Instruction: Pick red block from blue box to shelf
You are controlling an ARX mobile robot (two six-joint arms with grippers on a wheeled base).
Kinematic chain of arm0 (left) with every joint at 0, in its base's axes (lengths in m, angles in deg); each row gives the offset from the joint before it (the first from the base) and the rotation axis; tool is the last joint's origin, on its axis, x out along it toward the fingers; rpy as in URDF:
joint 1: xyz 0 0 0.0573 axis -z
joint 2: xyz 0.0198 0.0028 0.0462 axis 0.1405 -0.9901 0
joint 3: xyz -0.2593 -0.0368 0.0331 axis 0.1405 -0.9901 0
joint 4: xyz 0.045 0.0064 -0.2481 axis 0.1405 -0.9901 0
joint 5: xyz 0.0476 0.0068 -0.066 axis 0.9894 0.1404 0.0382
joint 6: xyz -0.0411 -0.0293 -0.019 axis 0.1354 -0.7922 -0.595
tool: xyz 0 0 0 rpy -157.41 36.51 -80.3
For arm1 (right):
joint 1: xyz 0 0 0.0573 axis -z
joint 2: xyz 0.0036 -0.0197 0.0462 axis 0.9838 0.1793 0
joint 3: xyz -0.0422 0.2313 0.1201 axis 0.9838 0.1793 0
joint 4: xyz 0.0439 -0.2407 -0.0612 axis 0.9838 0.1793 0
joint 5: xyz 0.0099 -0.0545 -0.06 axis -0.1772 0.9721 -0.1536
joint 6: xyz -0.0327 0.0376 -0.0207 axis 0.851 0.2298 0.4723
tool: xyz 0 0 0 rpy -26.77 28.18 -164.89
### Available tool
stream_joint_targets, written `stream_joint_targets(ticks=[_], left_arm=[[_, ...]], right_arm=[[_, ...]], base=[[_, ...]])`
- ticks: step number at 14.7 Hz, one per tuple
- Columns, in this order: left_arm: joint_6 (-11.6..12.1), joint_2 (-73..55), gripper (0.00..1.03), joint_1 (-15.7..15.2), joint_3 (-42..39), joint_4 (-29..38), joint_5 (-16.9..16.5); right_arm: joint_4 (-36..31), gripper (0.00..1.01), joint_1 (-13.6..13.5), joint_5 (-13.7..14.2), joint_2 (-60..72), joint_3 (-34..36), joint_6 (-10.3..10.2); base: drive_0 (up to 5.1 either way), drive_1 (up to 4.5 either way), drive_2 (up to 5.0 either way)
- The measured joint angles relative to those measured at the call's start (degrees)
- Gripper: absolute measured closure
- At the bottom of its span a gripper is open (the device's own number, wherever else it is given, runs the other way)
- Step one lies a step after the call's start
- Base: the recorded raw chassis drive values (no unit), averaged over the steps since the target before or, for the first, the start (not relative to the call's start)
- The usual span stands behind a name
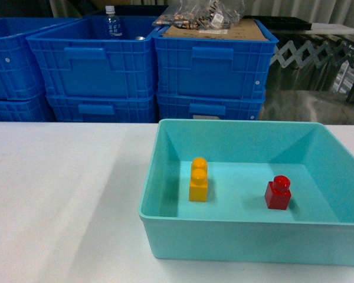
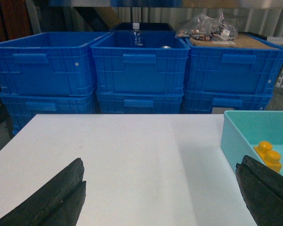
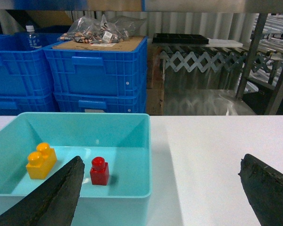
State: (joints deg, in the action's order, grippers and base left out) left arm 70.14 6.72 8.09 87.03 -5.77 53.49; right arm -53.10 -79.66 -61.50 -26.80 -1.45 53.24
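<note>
The red block [image 1: 278, 193] stands upright on the floor of the blue box [image 1: 248, 243], toward its right side. In the right wrist view the red block [image 3: 99, 171] sits just right of the left finger. My right gripper [image 3: 161, 159] is open and empty, well above the table, straddling the right wall of the blue box [image 3: 148, 155]. My left gripper [image 2: 161, 161] is open and empty over bare table, left of the blue box [image 2: 232, 136]. Neither gripper shows in the head view. Steel uprights of the shelf [image 3: 253, 52] rise at the far right.
A yellow-orange two-stud brick [image 1: 198, 179] stands in the box left of the red block. Stacked dark blue crates [image 1: 212, 65] line the back of the white table [image 1: 59, 194]; one holds a bottle [image 1: 111, 22], another bagged parts on cardboard [image 1: 200, 17].
</note>
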Motion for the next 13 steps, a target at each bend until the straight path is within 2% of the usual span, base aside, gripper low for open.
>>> stream_joint_targets(ticks=[13], left_arm=[[0.00,0.00,0.05,0.00,0.00,0.00,0.00]], right_arm=[[0.00,0.03,0.00,-0.02,0.00,0.00,0.00]], base=[[0.0,0.00,0.0]])
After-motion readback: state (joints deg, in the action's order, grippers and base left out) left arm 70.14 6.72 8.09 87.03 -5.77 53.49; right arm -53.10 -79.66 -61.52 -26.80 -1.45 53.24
